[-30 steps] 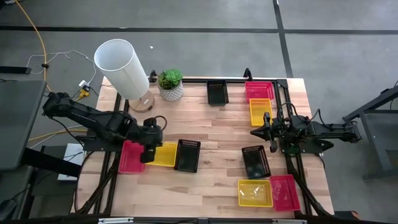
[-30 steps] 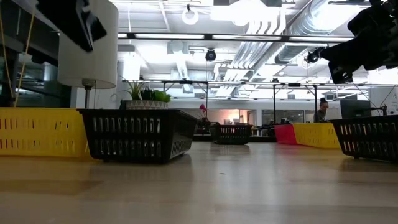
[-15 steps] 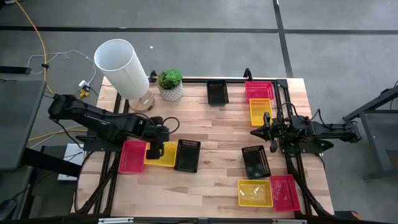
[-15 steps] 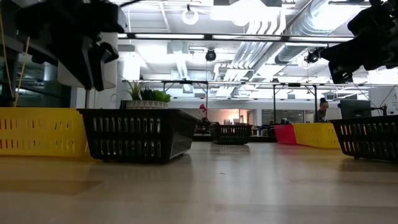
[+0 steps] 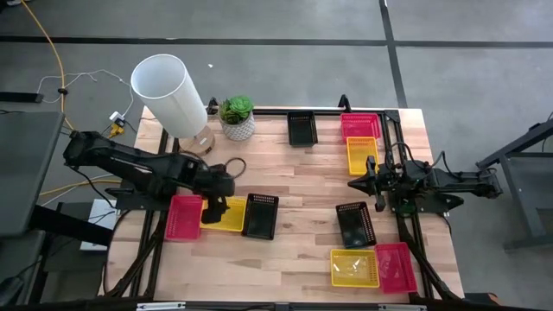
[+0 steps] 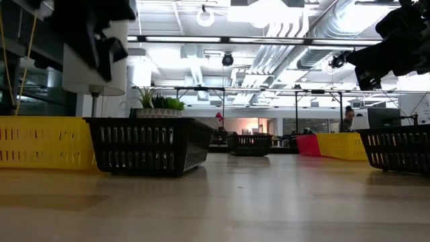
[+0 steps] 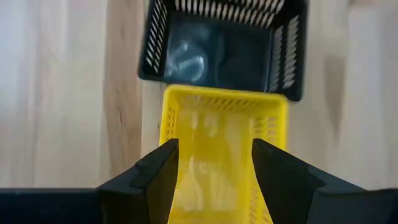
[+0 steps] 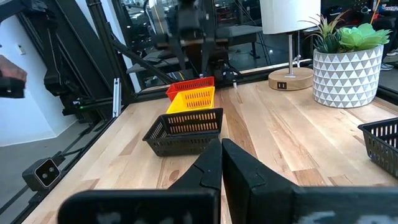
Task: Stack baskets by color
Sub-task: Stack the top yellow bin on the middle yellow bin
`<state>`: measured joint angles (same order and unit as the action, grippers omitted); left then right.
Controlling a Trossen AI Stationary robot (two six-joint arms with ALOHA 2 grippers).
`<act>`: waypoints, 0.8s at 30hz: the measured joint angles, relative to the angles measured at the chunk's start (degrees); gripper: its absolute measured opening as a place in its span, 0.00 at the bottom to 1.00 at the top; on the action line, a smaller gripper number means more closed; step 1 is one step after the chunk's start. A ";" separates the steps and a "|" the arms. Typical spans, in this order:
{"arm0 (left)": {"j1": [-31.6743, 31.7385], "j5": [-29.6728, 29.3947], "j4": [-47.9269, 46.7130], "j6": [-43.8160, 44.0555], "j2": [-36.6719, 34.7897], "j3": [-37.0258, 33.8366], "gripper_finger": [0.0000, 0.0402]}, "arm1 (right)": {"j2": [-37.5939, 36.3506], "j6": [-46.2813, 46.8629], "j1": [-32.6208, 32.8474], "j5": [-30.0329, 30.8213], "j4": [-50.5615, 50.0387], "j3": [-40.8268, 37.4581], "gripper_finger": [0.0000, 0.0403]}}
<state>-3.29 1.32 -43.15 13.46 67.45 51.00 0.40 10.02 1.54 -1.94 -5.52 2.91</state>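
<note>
A red basket (image 5: 183,216), a yellow basket (image 5: 230,214) and a black basket (image 5: 260,215) rest flat on the table side by side at the left. My left gripper (image 5: 214,207) hangs open above the yellow basket (image 7: 217,118), slanting down. One finger stands over each long side, well clear of the basket, as the low view shows (image 6: 101,40). Beyond it lies the black basket (image 7: 224,50). My right gripper (image 5: 359,184) waits shut and level at the right, holding nothing.
More baskets lie apart on the table: black (image 5: 302,128), red (image 5: 360,125) and yellow (image 5: 362,154) at the far right, black (image 5: 355,224), yellow (image 5: 354,268) and red (image 5: 396,266) at the near right. A tall white cylinder (image 5: 169,93) and a potted plant (image 5: 237,117) stand at the far left.
My left gripper has moved a little toward the table's right edge, from over the seam between the red and yellow baskets to over the yellow one, and has opened. The baskets have stayed where they were.
</note>
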 joint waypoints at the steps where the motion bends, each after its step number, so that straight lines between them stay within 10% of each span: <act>1: 0.00 0.00 2.85 1.11 -1.51 0.01 0.48 | -0.06 -0.02 0.00 -0.02 0.02 -0.01 0.00; 10: 0.60 -2.22 23.35 7.07 -14.63 0.09 0.47 | 0.25 0.64 0.00 2.62 3.17 -0.19 0.00; 20: -0.61 -14.34 33.01 9.96 -25.24 -4.97 0.47 | 2.89 17.44 0.00 14.51 47.52 0.03 0.00; 24: -0.59 -15.58 39.98 10.45 -27.81 -9.82 0.47 | 10.09 16.73 0.00 11.51 50.61 5.28 0.00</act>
<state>-3.88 -14.26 -3.17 23.91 39.64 41.19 10.49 26.75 1.54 9.58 45.09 8.19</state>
